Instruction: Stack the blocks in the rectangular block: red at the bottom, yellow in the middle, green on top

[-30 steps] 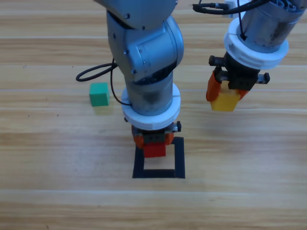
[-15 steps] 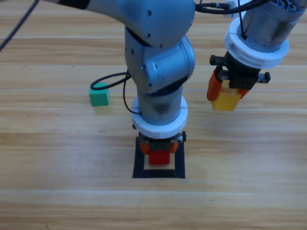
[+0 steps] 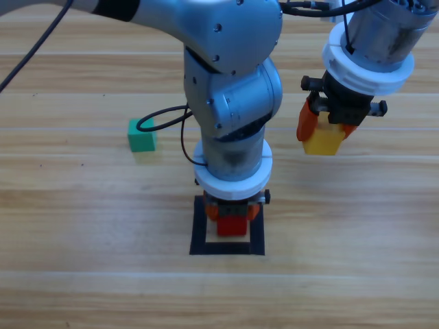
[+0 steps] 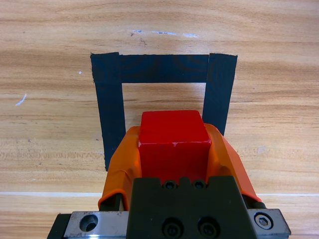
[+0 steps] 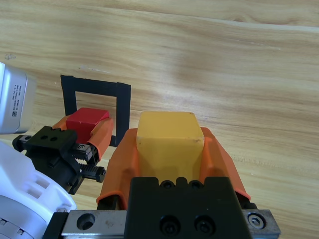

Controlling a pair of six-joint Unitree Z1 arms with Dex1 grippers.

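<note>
My left gripper (image 3: 232,221) (image 4: 174,142) is shut on the red cube (image 3: 232,225) (image 4: 174,141) and holds it over the black tape square (image 3: 256,236) (image 4: 112,107), toward the square's near side. Whether the cube rests on the wood I cannot tell. To the upper right, my right gripper (image 3: 324,133) (image 5: 169,144) hangs above the table, shut on the yellow cube (image 3: 322,142) (image 5: 169,142). The green cube (image 3: 141,135) sits alone on the table to the left. In the right wrist view the left gripper (image 5: 84,130) with the red cube (image 5: 86,120) shows at the tape square (image 5: 68,92).
A black cable (image 3: 161,118) loops from the left arm just right of the green cube. The left arm's grey body (image 3: 233,103) rises over the table's middle, between the green cube and the right gripper.
The left arm has carried the red cube forward and slightly right, from the square's near edge to inside it. The right gripper has held still with the yellow cube.
</note>
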